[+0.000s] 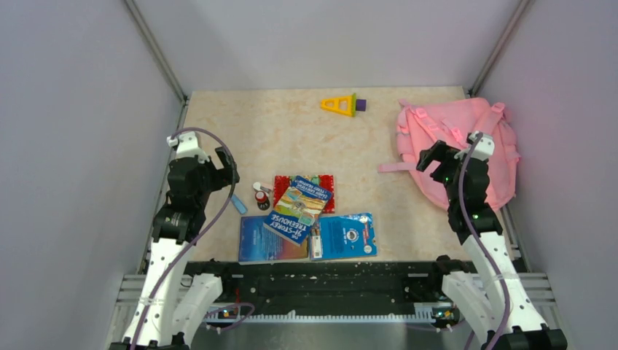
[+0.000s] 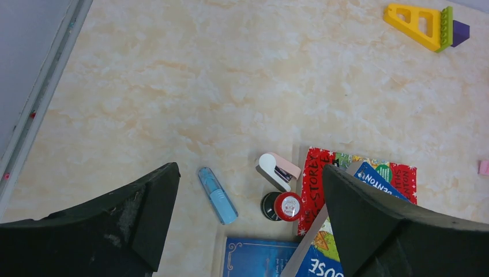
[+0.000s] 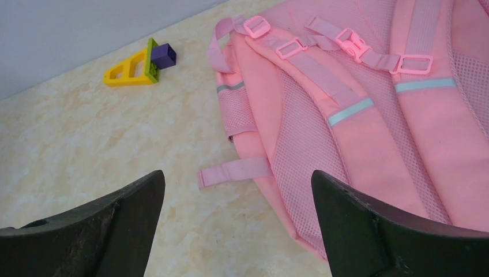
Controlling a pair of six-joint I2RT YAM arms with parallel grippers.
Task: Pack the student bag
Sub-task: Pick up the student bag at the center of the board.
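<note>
The pink student bag [image 1: 444, 120] lies at the right of the table with its straps and mesh back facing up; it also shows in the right wrist view [image 3: 357, 133]. My right gripper [image 1: 436, 159] is open and empty above the bag's left edge, near a loose strap [image 3: 236, 171]; in its wrist view the gripper [image 3: 237, 176] stands over the bag's edge and strap. My left gripper [image 1: 224, 166] is open and empty, above a blue tube [image 2: 217, 195], a white and pink stapler [image 2: 278, 170] and a red stamp [image 2: 287, 206]; it shows in its wrist view [image 2: 249, 173].
A pile of books lies at the front centre: a red book [image 1: 302, 191], a colourful book [image 1: 299, 208], a dark blue book [image 1: 270, 239] and a blue packet [image 1: 346, 235]. A yellow, green and purple toy [image 1: 342, 105] lies at the back. Walls stand on both sides.
</note>
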